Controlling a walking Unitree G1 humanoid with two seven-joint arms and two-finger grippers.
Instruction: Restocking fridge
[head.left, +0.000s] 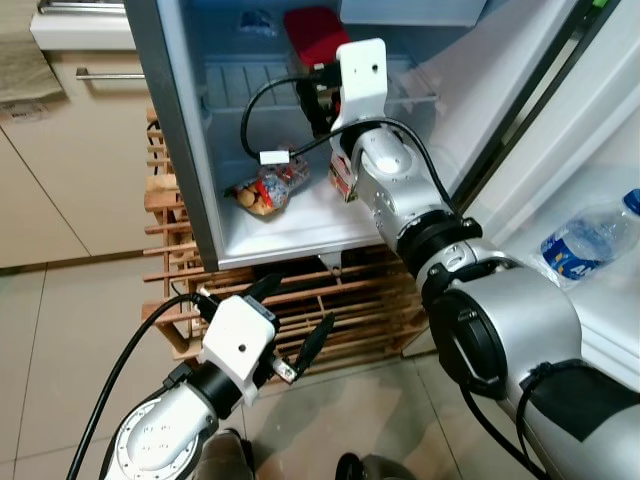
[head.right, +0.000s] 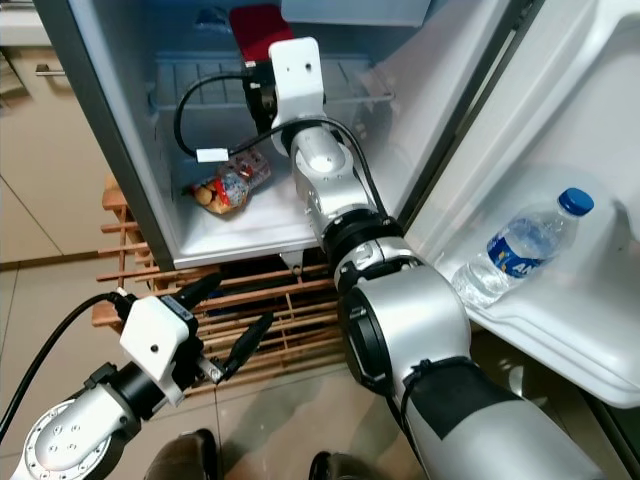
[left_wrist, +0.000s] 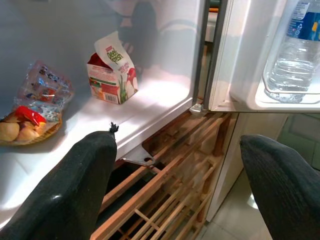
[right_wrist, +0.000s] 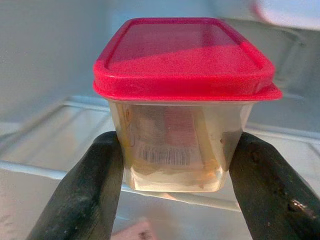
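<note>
The right gripper (right_wrist: 175, 165) reaches deep into the fridge (head.left: 180, 150) at about 12 o'clock, clamped on a clear container with a red lid (right_wrist: 182, 100) held just above the upper wire shelf (right_wrist: 45, 165) — not yet set down. On the fridge floor below lie a snack bag (head.left: 268, 190) and a small carton (left_wrist: 111, 70); a water bottle (head.right: 520, 245) sits in the door tray. The left gripper (head.left: 290, 330) hangs spread and empty at 7 o'clock. Restocking looks well under way — this container awaits placing.

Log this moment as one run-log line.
right gripper: shut on red-lidded clear plastic container, inside open fridge | left gripper: open, low before wooden rack | stage: placing
</note>
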